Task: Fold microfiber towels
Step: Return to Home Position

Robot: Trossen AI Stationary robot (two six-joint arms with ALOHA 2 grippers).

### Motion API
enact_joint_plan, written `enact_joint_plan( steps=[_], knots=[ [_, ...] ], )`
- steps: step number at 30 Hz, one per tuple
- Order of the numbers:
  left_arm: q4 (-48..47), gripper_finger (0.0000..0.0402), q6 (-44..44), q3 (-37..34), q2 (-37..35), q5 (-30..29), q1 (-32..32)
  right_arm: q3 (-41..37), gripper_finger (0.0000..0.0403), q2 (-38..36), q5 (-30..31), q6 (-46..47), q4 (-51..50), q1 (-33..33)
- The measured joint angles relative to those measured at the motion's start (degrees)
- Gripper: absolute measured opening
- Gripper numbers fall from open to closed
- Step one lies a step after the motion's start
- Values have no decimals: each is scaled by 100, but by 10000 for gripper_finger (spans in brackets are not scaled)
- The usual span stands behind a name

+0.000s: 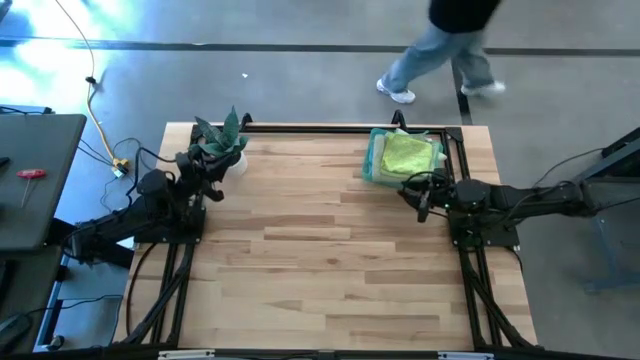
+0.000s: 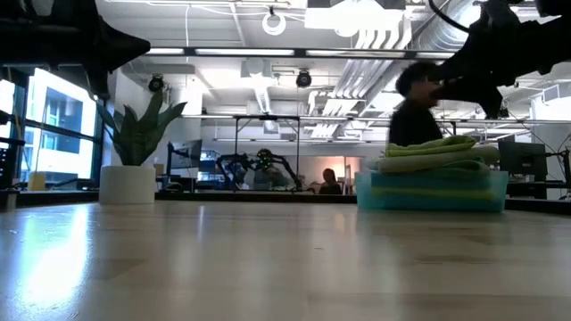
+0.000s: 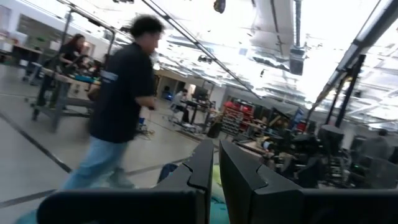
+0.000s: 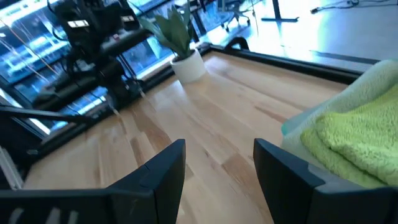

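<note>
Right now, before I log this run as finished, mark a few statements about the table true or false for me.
1. The folded towels sit in one stack at the far right corner of the table. True.
2. The right gripper holds a towel. False: it is open and empty, beside the stack.
3. The plant stands against the stack. False: it is at the far left corner, by the left gripper.
4. A person is beyond the table's far edge. True.
</note>
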Motion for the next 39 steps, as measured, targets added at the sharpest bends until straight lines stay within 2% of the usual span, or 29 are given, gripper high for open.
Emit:
enact_joint_plan(
  steps=[8, 21, 26, 31, 39],
  knots=[
    [0, 19, 0, 0, 0, -1, 349, 0, 181, -494, 1, 0, -2, 2],
    [-1, 19, -1, 0, -2, 0, 544, 0, 181, -1127, 1, 0, -4, -2],
    [0, 19, 0, 0, -2, 0, 804, -14, 181, -1272, 1, -2, 23, -220],
    [0, 19, 0, 0, -2, -4, 926, -684, 181, -1349, 3, 0, 1008, -542],
    [-2, 19, 0, 0, -2, 11, 940, -1225, 181, -1468, 1, -1, 568, -791]
  ],
)
